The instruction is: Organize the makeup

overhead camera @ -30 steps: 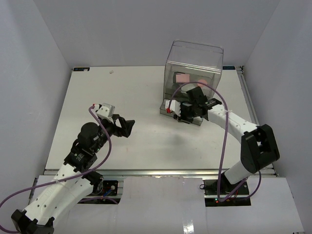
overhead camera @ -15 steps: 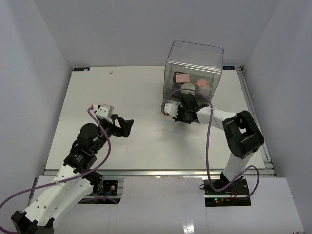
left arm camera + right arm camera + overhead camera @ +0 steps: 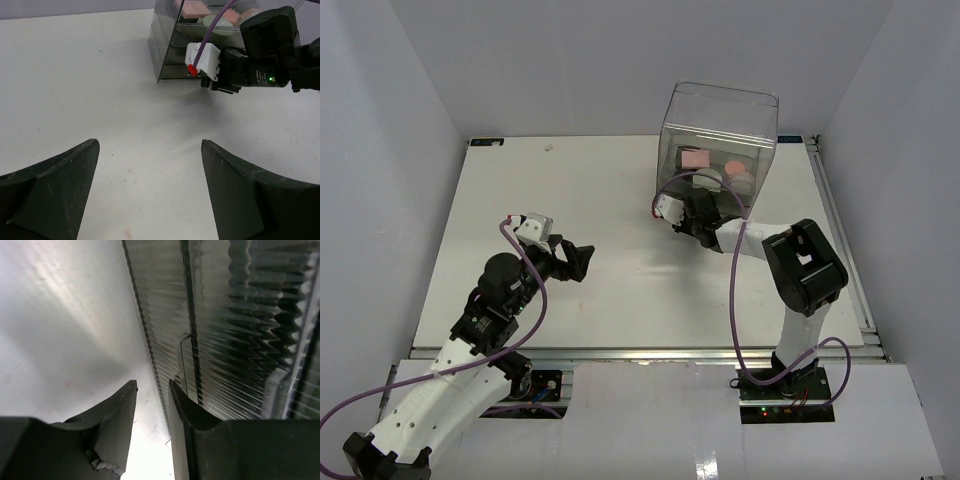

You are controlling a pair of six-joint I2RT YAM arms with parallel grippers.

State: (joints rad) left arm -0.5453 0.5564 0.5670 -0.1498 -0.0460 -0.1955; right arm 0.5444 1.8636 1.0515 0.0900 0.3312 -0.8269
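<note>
Inside the clear box [image 3: 720,110] the makeup [image 3: 694,159] lay stowed, seemingly finished; left claw [image 3: 149,147] released, right claw [image 3: 152,387] barely parted

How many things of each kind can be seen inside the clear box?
Pink palette: 1
Round compacts: 3
Total: 4

- The left arm [image 3: 485,310] is hovering, elbow bent; the left gripper [image 3: 150,145] is gaping wide, empty.
- The right arm [image 3: 805,275] is pointing forward-left; the right gripper [image 3: 151,386] is showing a narrow gap, empty.
</note>
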